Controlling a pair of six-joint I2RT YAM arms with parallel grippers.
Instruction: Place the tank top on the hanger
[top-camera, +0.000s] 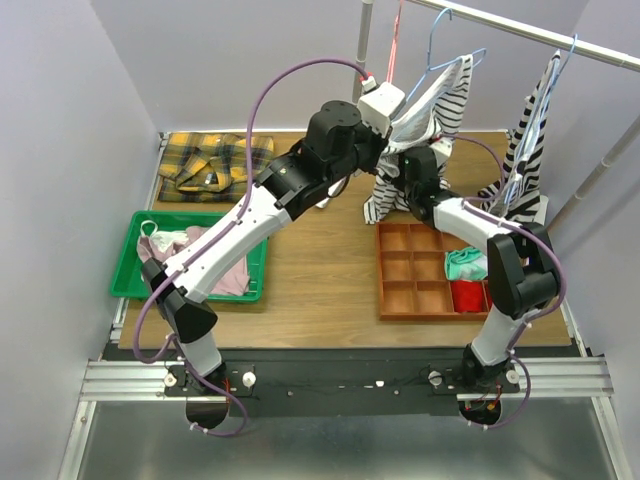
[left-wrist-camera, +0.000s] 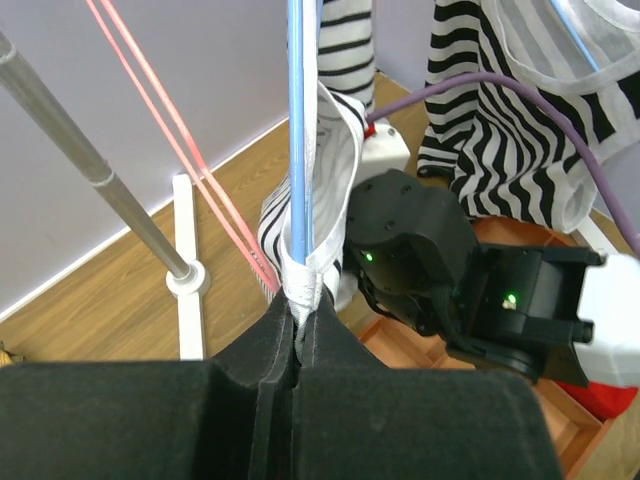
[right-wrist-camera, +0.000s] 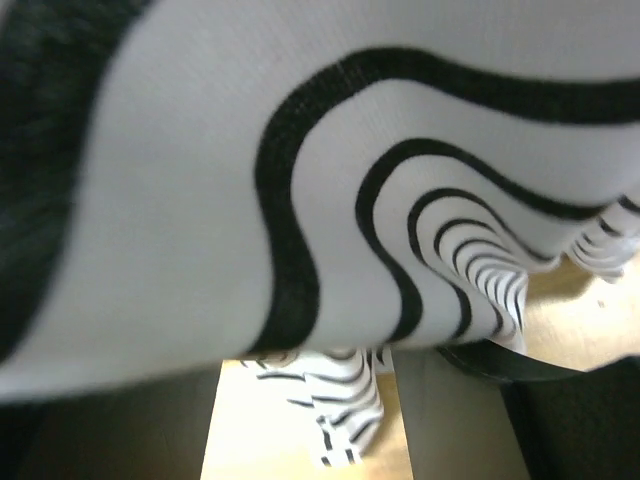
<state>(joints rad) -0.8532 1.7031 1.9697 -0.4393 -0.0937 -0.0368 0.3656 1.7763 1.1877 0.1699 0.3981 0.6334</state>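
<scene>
Light in my top view is even and bright, and shadows on the table (top-camera: 330, 290) are soft and weak. In my right wrist view the tank top (right-wrist-camera: 200, 200) fills the frame, too close, blurred, and dark at the left edge. My left wrist view is sharp.

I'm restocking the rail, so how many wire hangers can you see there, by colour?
Light-blue: 2, the hanger with the tank top and a second hanger in the bold-striped garment
Pink: 1, the pink hanger
Total: 3
</scene>
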